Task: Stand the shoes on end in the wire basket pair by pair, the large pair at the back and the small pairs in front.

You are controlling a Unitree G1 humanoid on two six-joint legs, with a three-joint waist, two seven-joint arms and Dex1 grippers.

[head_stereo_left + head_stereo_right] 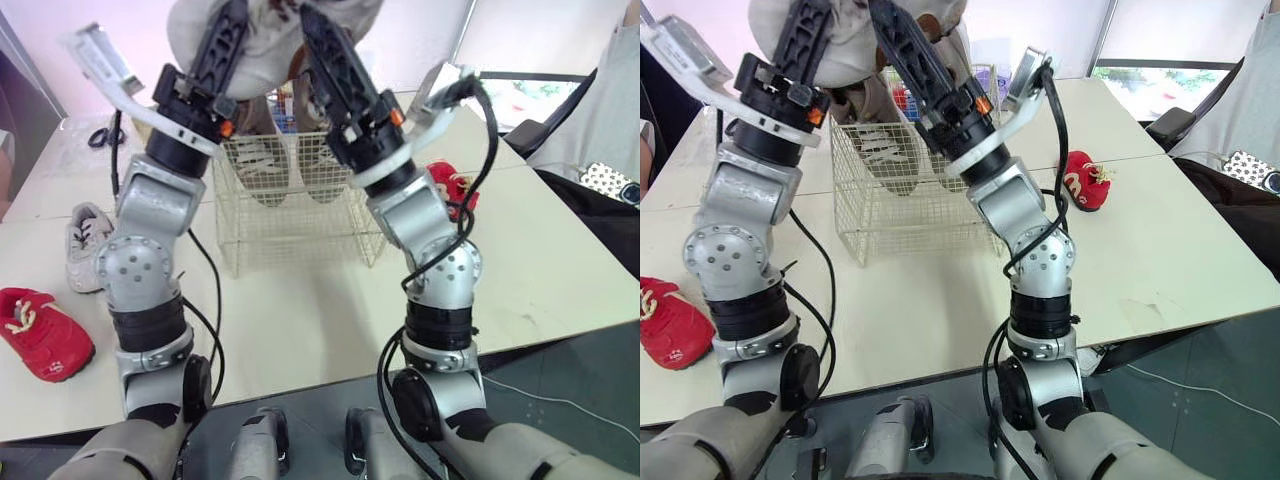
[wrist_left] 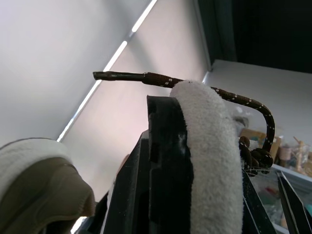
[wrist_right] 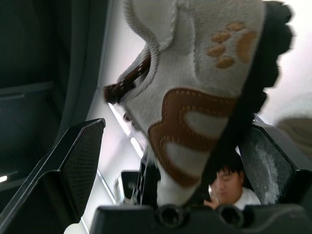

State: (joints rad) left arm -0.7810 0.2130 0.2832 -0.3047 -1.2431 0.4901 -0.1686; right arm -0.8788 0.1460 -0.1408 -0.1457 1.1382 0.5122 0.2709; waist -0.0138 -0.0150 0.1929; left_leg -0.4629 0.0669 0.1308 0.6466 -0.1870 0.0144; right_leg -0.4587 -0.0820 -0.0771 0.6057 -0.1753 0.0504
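Note:
Both arms are raised over the wire basket (image 1: 300,235). My left gripper (image 1: 228,35) is shut on the collar of a beige shoe (image 2: 209,161) with brown laces. My right gripper (image 1: 318,38) is open, with the same beige shoe (image 3: 195,97), which has brown paw prints, between its fingers (image 3: 73,161). The shoe is above the basket (image 1: 270,45). Two large grey-brown shoes show through the mesh at the basket's back. On the table lie a small red shoe (image 1: 40,335), a small white shoe (image 1: 88,245) and another red shoe (image 1: 452,188).
Scissors (image 1: 105,137) lie at the far left of the table. A person (image 1: 600,110) sits at the right edge beside a patterned object (image 1: 608,180). Cables hang from both arms near the basket.

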